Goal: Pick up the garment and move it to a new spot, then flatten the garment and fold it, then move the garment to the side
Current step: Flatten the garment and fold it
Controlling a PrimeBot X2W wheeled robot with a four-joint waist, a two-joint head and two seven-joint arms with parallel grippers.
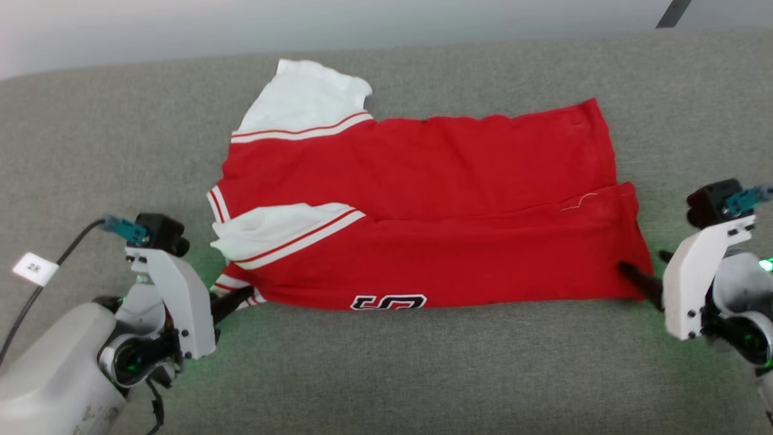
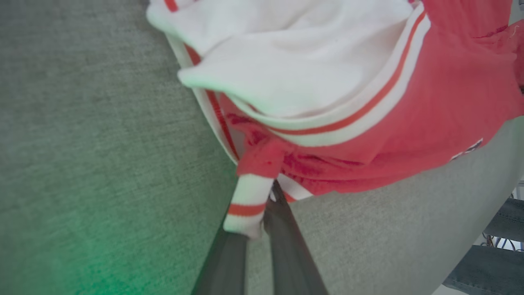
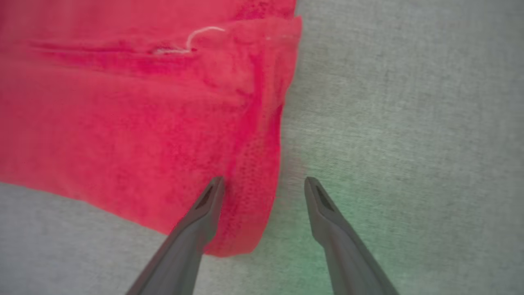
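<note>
Red jersey shirt with white short sleeves (image 1: 423,199) lay folded on grey fabric surface (image 1: 423,362). Left fingers (image 2: 286,246) were clamped on its striped trim corner. Right fingers (image 3: 191,229) were spread wide, straddling the hem corner.

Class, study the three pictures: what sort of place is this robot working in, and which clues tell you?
Probably an indoor lab or test room: a grey sofa-like cushion as the work surface, a plain pale wall behind it, and loose cables beside a person's jeans.
</note>
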